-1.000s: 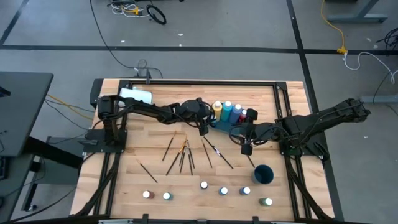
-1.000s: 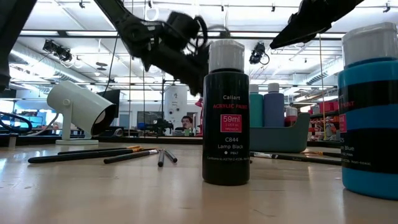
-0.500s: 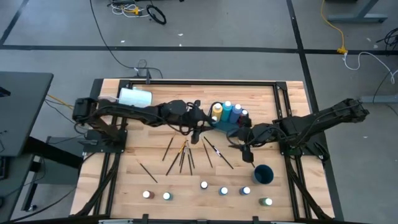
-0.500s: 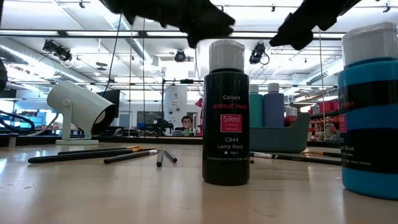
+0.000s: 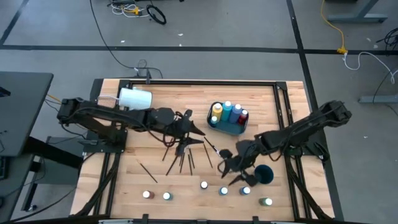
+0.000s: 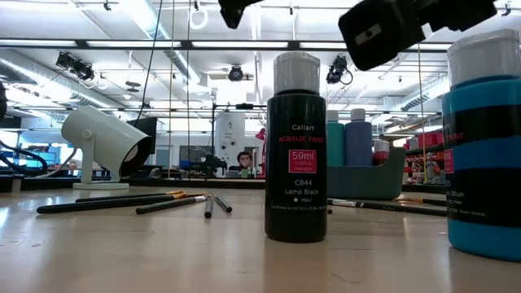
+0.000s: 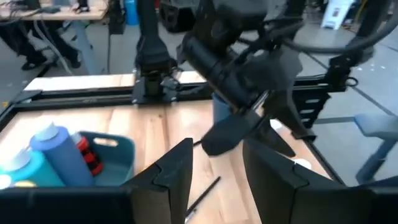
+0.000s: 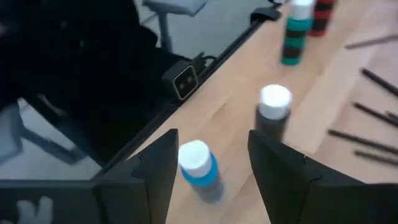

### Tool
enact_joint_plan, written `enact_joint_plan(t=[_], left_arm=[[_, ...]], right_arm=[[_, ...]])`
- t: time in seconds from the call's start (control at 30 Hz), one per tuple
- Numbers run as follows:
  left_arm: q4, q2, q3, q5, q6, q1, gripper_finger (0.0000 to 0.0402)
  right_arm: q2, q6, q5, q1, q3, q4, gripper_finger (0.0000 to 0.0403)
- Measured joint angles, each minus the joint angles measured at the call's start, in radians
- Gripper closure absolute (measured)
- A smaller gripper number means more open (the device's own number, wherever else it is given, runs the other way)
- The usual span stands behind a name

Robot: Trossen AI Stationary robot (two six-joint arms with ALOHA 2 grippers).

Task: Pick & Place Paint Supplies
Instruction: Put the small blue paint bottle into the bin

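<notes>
Both claws are found empty, between placements; a fresh pick is judged to be in hand.

The right claw (image 5: 235, 169) hangs over the front row of small pale-capped paint bottles (image 5: 204, 185), its fingers (image 8: 283, 171) parted with nothing between them, a blue bottle (image 8: 200, 169) and a black bottle (image 8: 272, 112) just ahead. A descent over one cap and a square closure are called for next.

The left claw (image 5: 196, 132) is held over the scattered thin dark-handled brushes (image 5: 181, 155), likewise parted and empty.

The teal plastic caddy (image 5: 224, 129) at mid-bench is seen to hold a yellow, a blue, a teal and a red bottle, all upright. A dark blue cup (image 5: 263, 174) stands near the right claw; its contents cannot be told. The large white lamp stands on the wooden bench (image 5: 261, 99).
</notes>
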Motion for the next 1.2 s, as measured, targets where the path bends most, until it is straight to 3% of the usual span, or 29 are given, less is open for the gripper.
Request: enact_joint_plan(t=[0.17,1.0,1.2], left_arm=[[-0.010,-0.009,-0.001,-0.037,0.019,-0.021,0.0253],[-0.017,-0.008,-0.001,-0.063,0.022,-0.026,0.0262],[-0.011,-0.008,-0.001,-0.076,0.022,-0.026,0.0264]], right_arm=[[0.082,-0.091,0.043,0.047,0.000,0.070,0.0206],[0.233,-0.088,-0.023,0.053,0.000,0.185,0.0206],[0.233,-0.090,-0.023,0.053,0.000,0.178,0.0242]])
